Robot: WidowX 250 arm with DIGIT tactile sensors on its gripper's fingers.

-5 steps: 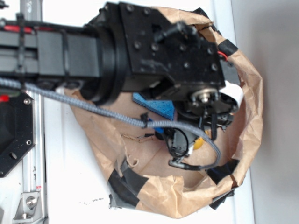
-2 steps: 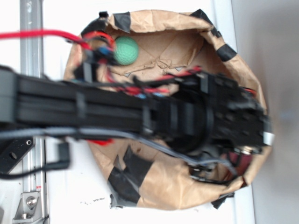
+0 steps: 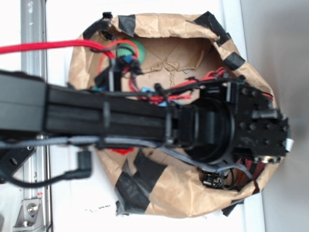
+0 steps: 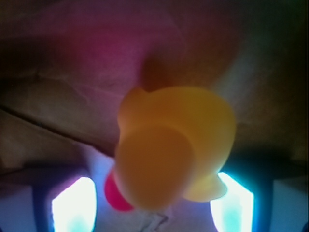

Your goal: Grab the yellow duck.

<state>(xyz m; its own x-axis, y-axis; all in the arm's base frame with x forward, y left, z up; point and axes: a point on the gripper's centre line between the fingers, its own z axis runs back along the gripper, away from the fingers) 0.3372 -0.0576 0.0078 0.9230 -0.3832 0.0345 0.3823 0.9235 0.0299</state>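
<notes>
Paper makes up most of the exterior view: a crumpled brown paper bag (image 3: 183,198), patched with strips of black tape (image 3: 140,179), lies open on a white table (image 3: 67,29). A metal rail (image 3: 33,58) runs along the table's left edge, and a grey floor shows on the right. The black robot arm (image 3: 120,118) stretches across the bag from the left, trailing a red cable (image 3: 43,47), and hides most of the bag's inside. A green ball (image 3: 135,48) peeks out near the bag's top rim, behind wires. The duck and the fingers cannot be seen here.

Wrist view: the yellow duck (image 4: 176,150) fills the centre, blurred and very close, its red-orange beak (image 4: 116,193) low on the left. It sits between the gripper (image 4: 152,205) fingers (image 4: 72,205), which glow at both lower corners. Whether they press on it I cannot tell. Brown paper lies dim behind.
</notes>
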